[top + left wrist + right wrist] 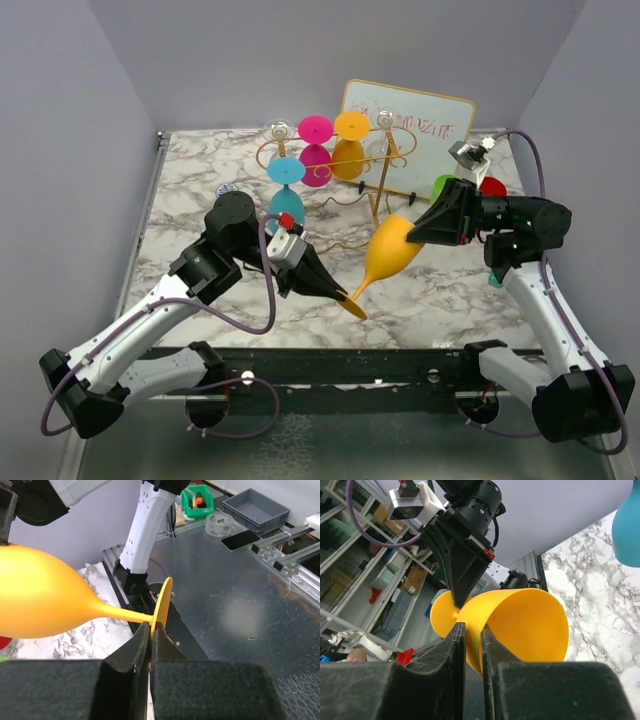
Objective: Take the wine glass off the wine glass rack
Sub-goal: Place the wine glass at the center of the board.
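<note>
Both arms bend inward from the near edge in the top view. Left gripper (341, 293) is clamped on the foot of the orange wine glass (392, 255). That glass is held tilted over the marble table (200, 170), apart from the wine glass rack (398, 152), which stands beyond both claws. Right gripper (412, 236) meets the bowl's mouth.

Left wrist view: fingertips (142, 636) pinch the foot's edge, with bare marble left of the claw.

Right wrist view: narrow jaws straddle the bowl's rim. They press it.
</note>
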Robot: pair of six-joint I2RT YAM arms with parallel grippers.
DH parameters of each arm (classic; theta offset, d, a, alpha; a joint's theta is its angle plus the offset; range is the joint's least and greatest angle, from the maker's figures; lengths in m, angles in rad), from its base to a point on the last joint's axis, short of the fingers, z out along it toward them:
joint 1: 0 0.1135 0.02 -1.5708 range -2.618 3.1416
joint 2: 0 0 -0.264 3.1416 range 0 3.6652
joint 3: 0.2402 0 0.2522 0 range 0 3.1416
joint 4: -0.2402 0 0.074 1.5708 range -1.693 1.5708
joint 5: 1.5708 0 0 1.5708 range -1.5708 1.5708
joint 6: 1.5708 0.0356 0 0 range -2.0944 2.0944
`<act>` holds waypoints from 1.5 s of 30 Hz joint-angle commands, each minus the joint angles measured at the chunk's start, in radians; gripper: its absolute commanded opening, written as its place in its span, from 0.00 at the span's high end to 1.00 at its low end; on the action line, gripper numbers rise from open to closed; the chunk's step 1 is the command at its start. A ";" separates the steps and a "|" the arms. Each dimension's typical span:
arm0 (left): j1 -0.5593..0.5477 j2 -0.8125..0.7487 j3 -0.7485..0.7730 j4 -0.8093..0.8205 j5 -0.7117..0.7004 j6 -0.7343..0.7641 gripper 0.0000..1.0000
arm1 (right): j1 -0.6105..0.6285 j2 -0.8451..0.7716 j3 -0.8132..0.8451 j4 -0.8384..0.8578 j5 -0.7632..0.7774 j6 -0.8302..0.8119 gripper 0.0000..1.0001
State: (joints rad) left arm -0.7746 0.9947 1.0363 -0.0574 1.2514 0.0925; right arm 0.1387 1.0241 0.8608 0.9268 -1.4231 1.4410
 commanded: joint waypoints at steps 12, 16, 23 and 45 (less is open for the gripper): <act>0.001 -0.032 -0.010 -0.098 -0.158 0.025 0.80 | 0.016 -0.022 0.016 0.052 0.017 0.034 1.00; 0.001 -0.031 -0.015 -0.096 -0.183 0.026 0.72 | 0.015 -0.014 0.015 0.048 0.020 0.030 1.00; 0.001 -0.035 -0.022 -0.100 -0.213 0.022 0.33 | 0.015 -0.045 0.143 -0.728 0.071 -0.589 1.00; 0.001 -0.040 0.063 -0.223 -0.560 -0.041 0.01 | 0.015 0.053 0.467 -1.805 0.768 -1.325 1.00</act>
State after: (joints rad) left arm -0.7734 0.9112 1.0271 -0.1875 0.7639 0.0700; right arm 0.1497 1.0718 1.2739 -0.6979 -0.9276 0.2184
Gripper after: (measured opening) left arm 0.987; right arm 0.070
